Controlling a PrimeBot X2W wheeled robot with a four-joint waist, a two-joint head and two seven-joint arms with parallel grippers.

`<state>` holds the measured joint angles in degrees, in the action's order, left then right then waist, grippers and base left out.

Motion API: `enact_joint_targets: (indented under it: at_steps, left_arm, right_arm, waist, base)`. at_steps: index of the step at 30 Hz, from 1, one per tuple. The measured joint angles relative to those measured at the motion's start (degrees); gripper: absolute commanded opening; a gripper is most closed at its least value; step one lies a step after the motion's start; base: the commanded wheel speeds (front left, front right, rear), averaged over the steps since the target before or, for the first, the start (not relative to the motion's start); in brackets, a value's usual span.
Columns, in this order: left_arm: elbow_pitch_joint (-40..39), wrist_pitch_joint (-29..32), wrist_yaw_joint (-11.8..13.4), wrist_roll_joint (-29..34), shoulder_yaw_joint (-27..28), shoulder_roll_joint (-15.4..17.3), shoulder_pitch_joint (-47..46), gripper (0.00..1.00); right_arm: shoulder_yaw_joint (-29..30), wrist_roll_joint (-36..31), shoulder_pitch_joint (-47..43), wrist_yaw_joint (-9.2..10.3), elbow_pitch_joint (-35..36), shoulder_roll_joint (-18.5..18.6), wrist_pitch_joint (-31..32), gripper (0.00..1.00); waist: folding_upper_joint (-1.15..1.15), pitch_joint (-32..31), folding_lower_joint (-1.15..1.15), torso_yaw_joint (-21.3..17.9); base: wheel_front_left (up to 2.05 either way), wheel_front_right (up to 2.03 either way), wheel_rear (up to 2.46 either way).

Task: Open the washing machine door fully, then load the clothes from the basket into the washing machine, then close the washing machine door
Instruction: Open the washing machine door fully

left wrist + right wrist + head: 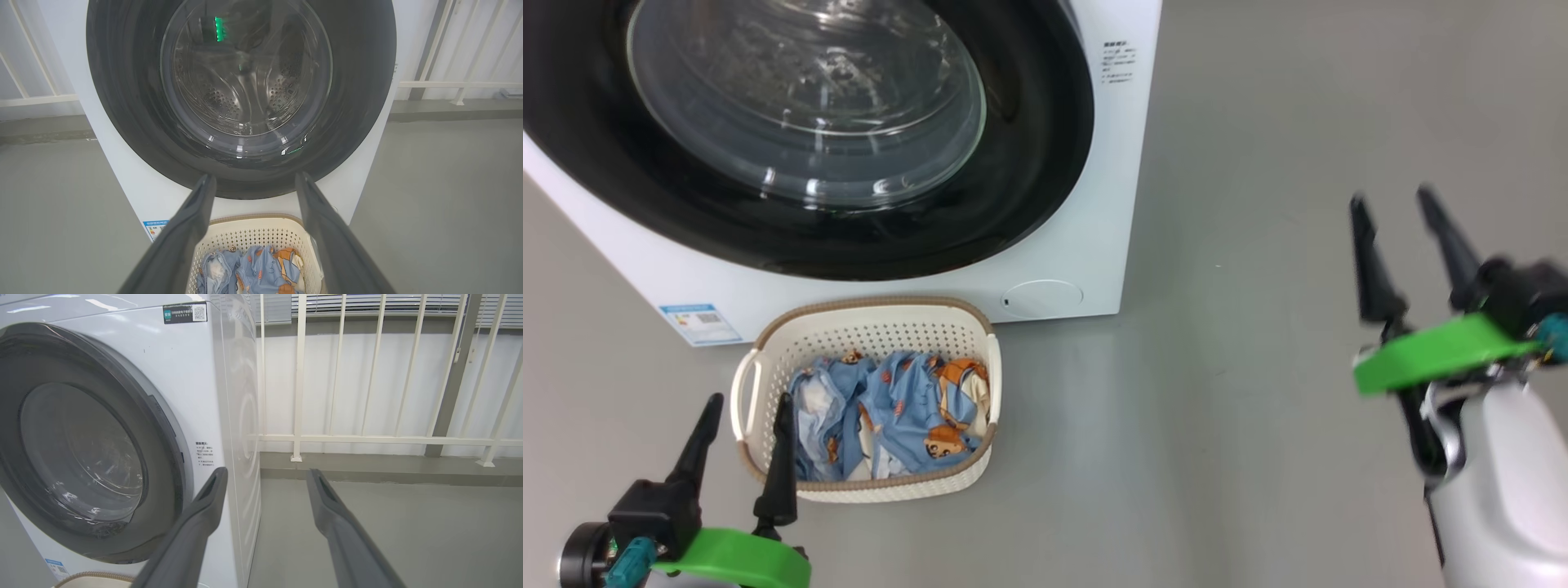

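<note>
head view: the washing machine door (1045, 147) sits slightly ajar on the washing machine (1107, 245); the basket (874, 325) stands on the floor (1258, 367) just before it, the clothes (915, 408) piled inside. the left tool (750, 402), open and empty, hovers by the basket's left handle; the right tool (1391, 198), open and empty, hangs well apart to the right. left wrist view: spread fingers (179, 237) frame door and basket. right wrist view: fingers flank the machine's right corner.

Nothing here reads clearly: the washer (1094, 245) has a blue sticker (701, 320) with a QR code low on its front, a dark QR sticker (184, 312) near the top, and small printed lines (1119, 64) too tiny to make out.
</note>
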<state>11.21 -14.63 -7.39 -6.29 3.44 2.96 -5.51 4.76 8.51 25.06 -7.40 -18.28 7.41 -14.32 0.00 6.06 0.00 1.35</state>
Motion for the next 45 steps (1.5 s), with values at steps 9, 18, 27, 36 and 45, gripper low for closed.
enact_joint_targets:
  at_steps: [9,18,27,36,45]
  left_arm:
    - [0.1,0.0,0.0,0.0,-0.7,-0.3,0.0,1.0]
    - [0.2,0.0,0.0,0.0,-1.6,-0.4,-0.3,1.0]
    - [0.5,0.0,0.0,0.0,-3.4,-0.6,-2.0,1.0]
    - [0.9,0.0,0.0,0.0,-4.1,-0.6,-3.0,1.0]
    - [1.1,0.0,0.0,-0.1,-5.7,-0.6,-4.6,1.0]
  right_arm:
    - [5.1,14.5,9.5,0.0,-2.5,-0.3,-0.4,1.0]
    - [9.7,32.1,13.4,0.0,-8.3,-0.8,1.7,0.0]
    - [10.9,44.8,15.4,0.0,-14.1,-1.4,7.7,0.0]
    - [11.8,50.9,21.6,0.0,-18.4,-0.5,15.9,0.0]
    - [13.4,53.6,31.6,0.0,-25.0,0.1,26.3,0.0]
  waist:
    - [0.0,1.5,0.0,2.0]
    - [0.0,3.7,0.0,3.9]
    - [0.0,6.2,0.0,5.6]
    - [0.0,7.6,0.0,6.4]
    - [0.0,9.5,0.0,7.9]
  base:
    - [0.0,0.0,0.0]
    - [0.0,0.0,0.0]
    - [0.0,0.0,0.0]
    - [0.0,0.0,0.0]
    - [0.0,0.0,0.0]
